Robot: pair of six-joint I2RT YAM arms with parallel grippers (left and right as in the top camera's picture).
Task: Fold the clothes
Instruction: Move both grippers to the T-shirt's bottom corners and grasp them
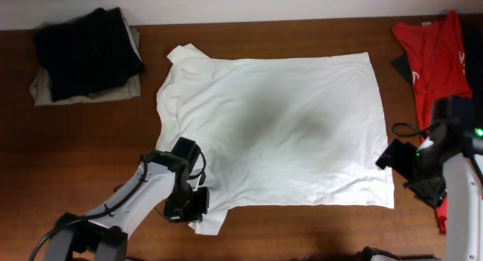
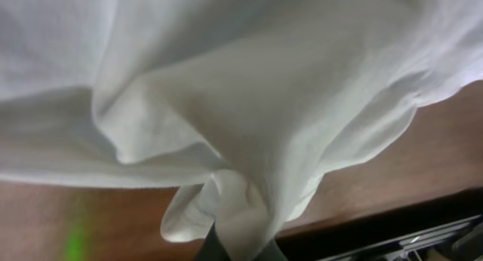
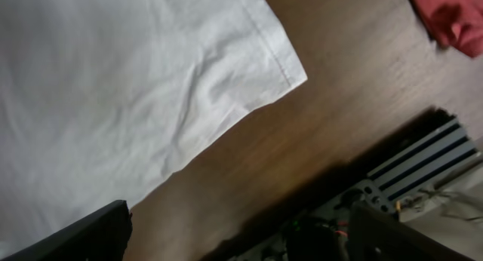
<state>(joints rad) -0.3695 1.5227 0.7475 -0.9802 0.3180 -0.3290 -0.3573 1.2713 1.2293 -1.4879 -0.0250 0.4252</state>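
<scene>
The white T-shirt lies spread flat on the brown table, plain side up, no graphic showing. My left gripper is at the shirt's near-left sleeve and is shut on a bunch of its white cloth, which fills the left wrist view. My right gripper is open and empty, just off the shirt's near-right hem corner; its dark fingers frame bare table wood.
A stack of black and beige folded garments sits at the far left. A red shirt lies at the far right and shows in the right wrist view. The table's front edge runs on my side of both grippers.
</scene>
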